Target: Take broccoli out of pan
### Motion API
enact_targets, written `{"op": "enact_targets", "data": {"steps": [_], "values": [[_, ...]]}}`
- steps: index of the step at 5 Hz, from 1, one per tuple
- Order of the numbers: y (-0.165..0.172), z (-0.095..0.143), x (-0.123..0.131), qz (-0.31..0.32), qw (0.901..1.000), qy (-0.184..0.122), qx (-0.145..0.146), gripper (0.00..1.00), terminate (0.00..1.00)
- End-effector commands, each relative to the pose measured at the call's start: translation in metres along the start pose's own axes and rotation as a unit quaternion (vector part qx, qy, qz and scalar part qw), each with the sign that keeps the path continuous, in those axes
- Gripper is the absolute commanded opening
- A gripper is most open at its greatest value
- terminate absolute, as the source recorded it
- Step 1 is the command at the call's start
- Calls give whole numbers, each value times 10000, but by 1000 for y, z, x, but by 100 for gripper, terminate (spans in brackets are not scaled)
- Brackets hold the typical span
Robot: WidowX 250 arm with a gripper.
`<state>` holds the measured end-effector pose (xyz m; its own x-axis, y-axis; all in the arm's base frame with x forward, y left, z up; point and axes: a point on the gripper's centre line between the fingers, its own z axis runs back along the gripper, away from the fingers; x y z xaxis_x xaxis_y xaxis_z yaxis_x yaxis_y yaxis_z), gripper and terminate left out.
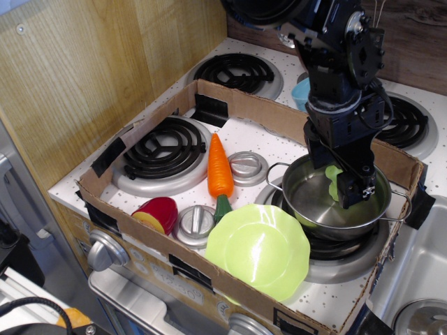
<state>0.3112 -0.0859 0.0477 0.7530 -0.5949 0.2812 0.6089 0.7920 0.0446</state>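
Note:
The steel pan (318, 209) sits on the front right burner inside the cardboard box. The pale green broccoli (334, 181) lies in the pan near its middle, toward the back, mostly hidden behind my gripper. My gripper (347, 183) reaches down into the pan over the broccoli. Its dark fingers stand on either side of the floret. I cannot tell whether they press on it.
A lime-green scalloped plate (258, 250) lies in front of the pan. An orange carrot (219, 169) lies left of it, with a red and yellow toy (158, 213) near the box's front wall. A light blue bowl (302, 92) stands behind the cardboard wall (398, 162).

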Motion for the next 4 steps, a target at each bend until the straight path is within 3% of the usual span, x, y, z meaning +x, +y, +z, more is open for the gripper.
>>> {"op": "enact_targets", "data": {"steps": [1,2,4], "values": [[3,-1,6,51,9996,-267,-25,100,0],[3,-2,5,120,9995,-268,-107,0,0],[0,1,6,188,9996,-205,-51,0,0]]}}
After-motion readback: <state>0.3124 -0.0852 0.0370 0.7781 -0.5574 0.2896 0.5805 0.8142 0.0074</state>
